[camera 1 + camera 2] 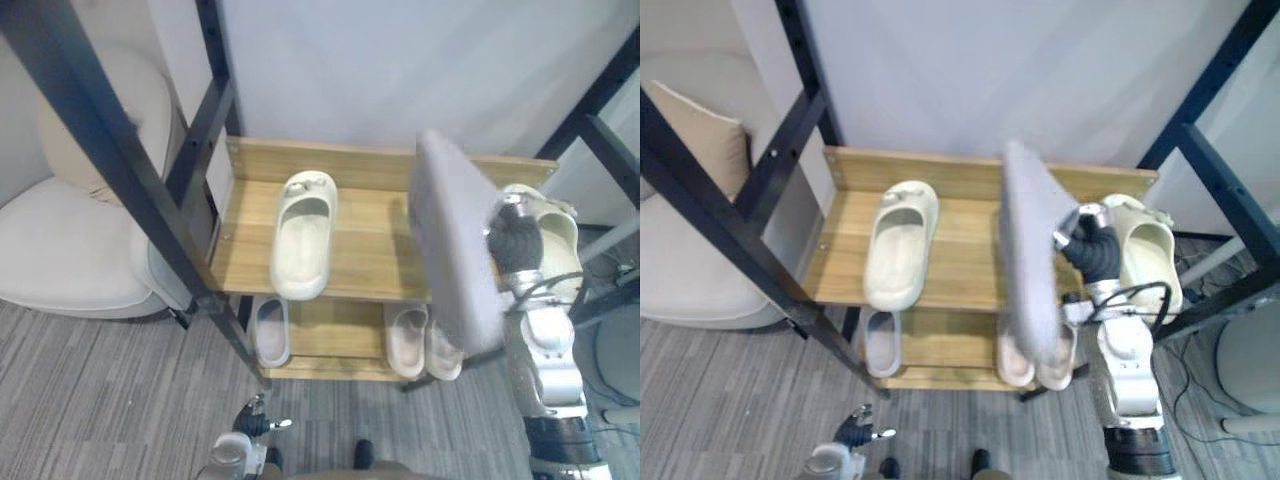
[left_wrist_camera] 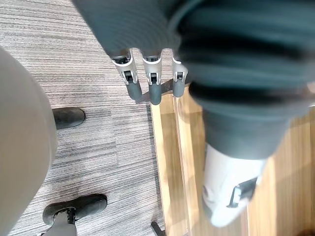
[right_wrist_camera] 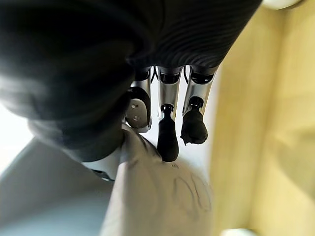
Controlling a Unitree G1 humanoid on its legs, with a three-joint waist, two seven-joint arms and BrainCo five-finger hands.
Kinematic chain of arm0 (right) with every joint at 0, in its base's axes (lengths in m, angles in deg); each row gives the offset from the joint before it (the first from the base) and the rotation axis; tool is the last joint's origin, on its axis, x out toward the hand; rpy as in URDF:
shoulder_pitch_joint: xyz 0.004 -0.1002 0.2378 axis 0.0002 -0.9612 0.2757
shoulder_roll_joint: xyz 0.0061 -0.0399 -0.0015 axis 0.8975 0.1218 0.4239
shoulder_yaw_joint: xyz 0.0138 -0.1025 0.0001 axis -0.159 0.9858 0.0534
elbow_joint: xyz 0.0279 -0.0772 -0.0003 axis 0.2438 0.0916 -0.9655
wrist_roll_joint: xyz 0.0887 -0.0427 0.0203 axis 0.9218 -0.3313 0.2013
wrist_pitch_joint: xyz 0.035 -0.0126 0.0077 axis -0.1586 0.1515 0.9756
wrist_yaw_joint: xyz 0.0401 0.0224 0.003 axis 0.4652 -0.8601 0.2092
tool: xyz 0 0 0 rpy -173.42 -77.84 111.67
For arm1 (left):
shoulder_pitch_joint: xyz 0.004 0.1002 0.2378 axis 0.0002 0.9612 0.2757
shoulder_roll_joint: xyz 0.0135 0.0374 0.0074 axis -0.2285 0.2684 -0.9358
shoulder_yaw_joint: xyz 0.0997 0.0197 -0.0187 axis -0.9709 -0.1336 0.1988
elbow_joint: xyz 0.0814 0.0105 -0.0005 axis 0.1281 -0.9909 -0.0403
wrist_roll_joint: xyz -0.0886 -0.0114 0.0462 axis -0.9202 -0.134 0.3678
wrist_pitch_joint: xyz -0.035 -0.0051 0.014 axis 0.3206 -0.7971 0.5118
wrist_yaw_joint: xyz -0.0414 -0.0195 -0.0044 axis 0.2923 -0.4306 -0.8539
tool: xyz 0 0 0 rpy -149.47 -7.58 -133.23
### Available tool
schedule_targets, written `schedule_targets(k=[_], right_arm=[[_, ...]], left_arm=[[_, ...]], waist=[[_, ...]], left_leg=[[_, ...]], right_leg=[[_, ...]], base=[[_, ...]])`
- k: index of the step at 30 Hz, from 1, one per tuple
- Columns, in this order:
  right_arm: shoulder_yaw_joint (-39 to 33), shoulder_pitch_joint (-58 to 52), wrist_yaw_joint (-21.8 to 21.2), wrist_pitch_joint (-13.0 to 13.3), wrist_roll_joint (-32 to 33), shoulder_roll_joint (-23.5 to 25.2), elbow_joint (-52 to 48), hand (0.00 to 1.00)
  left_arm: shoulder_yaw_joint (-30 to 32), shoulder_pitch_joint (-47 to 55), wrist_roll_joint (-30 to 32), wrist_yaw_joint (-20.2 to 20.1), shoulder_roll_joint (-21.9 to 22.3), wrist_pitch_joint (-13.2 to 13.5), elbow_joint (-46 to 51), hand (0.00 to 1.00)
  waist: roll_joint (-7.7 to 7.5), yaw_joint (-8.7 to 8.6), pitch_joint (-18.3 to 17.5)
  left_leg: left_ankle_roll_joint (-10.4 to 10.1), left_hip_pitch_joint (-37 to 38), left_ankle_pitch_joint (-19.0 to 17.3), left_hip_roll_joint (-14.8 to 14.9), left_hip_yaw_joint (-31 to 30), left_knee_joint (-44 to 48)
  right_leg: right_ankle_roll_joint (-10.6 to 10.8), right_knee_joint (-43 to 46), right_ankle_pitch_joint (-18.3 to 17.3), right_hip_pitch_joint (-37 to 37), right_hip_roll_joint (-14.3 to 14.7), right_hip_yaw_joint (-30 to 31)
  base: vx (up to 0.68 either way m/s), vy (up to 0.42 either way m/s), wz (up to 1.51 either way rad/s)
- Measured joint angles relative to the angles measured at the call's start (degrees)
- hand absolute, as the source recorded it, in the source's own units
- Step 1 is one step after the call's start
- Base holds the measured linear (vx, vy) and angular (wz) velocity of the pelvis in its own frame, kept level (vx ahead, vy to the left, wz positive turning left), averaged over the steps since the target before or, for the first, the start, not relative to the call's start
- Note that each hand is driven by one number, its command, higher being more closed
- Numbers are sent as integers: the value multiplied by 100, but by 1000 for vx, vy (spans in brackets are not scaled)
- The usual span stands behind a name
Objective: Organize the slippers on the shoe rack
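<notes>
Grey carpet and a white wall are noted around the wooden shoe rack (image 1: 370,250). A grey slipper (image 1: 455,240) is clasped in the right robot hand (image 1: 1092,245) and held on edge above the top shelf. It sits at 3 o'clock from a cream slipper (image 1: 303,235), probably so it clears the shelf before placing. The left robot hand (image 2: 154,91) is hung at 6 o'clock with its fingers relaxed.

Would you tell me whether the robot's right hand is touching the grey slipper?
Touching. In the right wrist view the right hand curls its fingers onto the grey slipper, dark tips pressing its surface.
</notes>
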Motion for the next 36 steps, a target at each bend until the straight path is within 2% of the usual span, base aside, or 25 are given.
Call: schedule_targets(k=[6,12,16,19,24,25,27,28,29,31,34,36], right_arm=[[199,-418,-190,93,565,230,-351,100],[1214,-971,-665,72,844,192,-518,100],[2086,-1427,-969,-70,841,-71,-509,100],[2667,-1715,-1214,-244,803,-285,-444,100],[3096,-1841,-1375,-324,768,-425,-93,100],[3164,-1823,-1395,-336,764,-478,-8,100],[3225,-1746,-1421,-369,548,-550,210,100],[3237,-1722,-1421,-377,545,-559,261,100],[3243,-1678,-1419,-384,538,-586,318,100],[3234,-1314,-1383,-412,307,-721,607,100],[3223,-937,-1298,-434,-35,-776,948,100],[3223,-811,-1273,-438,-160,-816,1015,100]], left_arm=[[-34,49,0,6,11,0,-13,0],[-236,54,0,4,11,7,-118,0],[-338,51,1,2,9,10,-148,0],[-497,36,2,6,2,20,-198,0],[-736,-25,1,5,-19,28,-209,0],[-740,-39,0,5,-17,30,-202,0],[-795,-233,-9,15,-17,34,-58,0],[-802,-264,-10,16,-18,34,-31,0],[-805,-316,-14,18,-19,37,31,0],[-887,-619,-80,28,-32,35,196,0],[-896,-859,-235,59,-64,32,318,0],[-885,-907,-303,76,-83,41,429,0]], waist=[[102,-7,-70],[207,-13,-192],[230,-9,-221],[233,18,-256],[254,57,-201],[261,77,-146],[319,109,335],[335,110,412],[384,116,552],[516,184,1104],[625,215,1439],[678,228,1539]], left_leg=[[0,63,2,0,4,7],[5,133,10,-1,-19,15],[5,194,32,-9,-106,12],[0,300,36,-34,-251,11],[-14,300,92,-76,-529,51],[-16,288,87,-83,-552,112],[-50,-36,-75,-120,-761,695],[-53,-155,-117,-127,-802,847],[-66,-346,-180,-128,-838,1103],[-122,-1032,-270,-156,-945,1794],[-190,-1747,-327,-228,-1057,2273],[-224,-2084,-360,-242,-1106,2443]], right_leg=[[-1,69,-17,28,-6,0],[5,82,-31,107,-10,-20],[6,83,-42,220,-17,-80],[21,275,-229,318,-59,-199],[25,312,-297,469,-96,-447],[20,386,-329,469,-106,-471],[-14,886,-557,353,-167,-638],[-24,1001,-601,264,-176,-670],[-30,1217,-669,104,-187,-713],[-112,2064,-910,-568,-271,-742],[-180,2830,-1196,-1338,-421,-812],[-185,3105,-1328,-1691,-474,-860]], base=[[-37,3,-1],[0,0,0],[-21,0,11],[-37,-13,22],[-31,-18,29],[-47,-12,34],[-138,-16,46],[-191,-14,45],[-147,3,32],[-232,-1,31],[-316,-26,24],[-236,-27,18]])
